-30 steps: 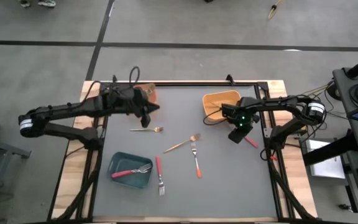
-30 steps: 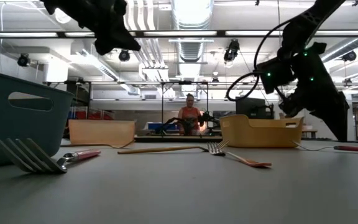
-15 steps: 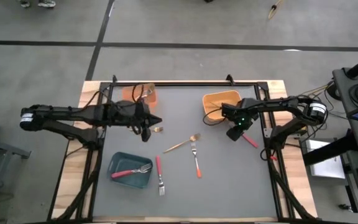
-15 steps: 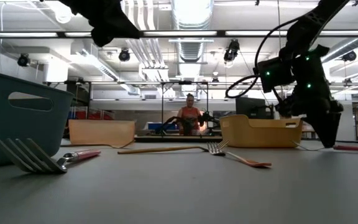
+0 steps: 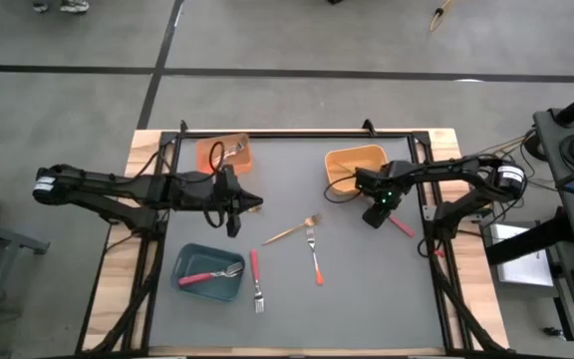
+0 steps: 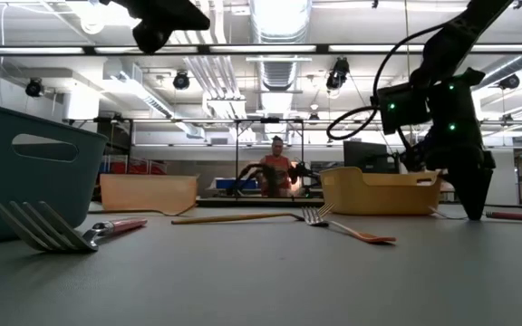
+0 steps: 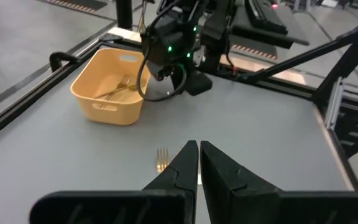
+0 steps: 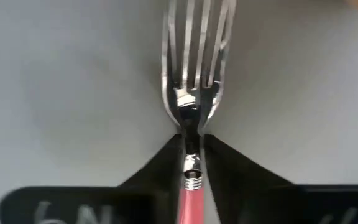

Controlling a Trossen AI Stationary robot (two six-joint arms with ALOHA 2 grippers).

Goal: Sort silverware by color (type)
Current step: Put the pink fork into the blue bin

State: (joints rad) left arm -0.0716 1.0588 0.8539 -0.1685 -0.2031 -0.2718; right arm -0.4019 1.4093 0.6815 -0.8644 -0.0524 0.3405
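We note the right tool (image 8: 191,155) pinched on a pink-handled steel fork (image 8: 193,93) low on the grey table (image 5: 367,289); left tool (image 7: 199,163) closed, empty, high above a gold-coloured fork (image 7: 161,159).

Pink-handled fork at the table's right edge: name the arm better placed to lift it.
Right. The right gripper is down on the pink-handled fork, fingers around its neck. The left gripper is shut, over the gold fork, far off.

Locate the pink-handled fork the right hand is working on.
High view: the pink-handled fork lies on the mat's right side, below the yellow-orange bin, with the right hand closed on its neck.
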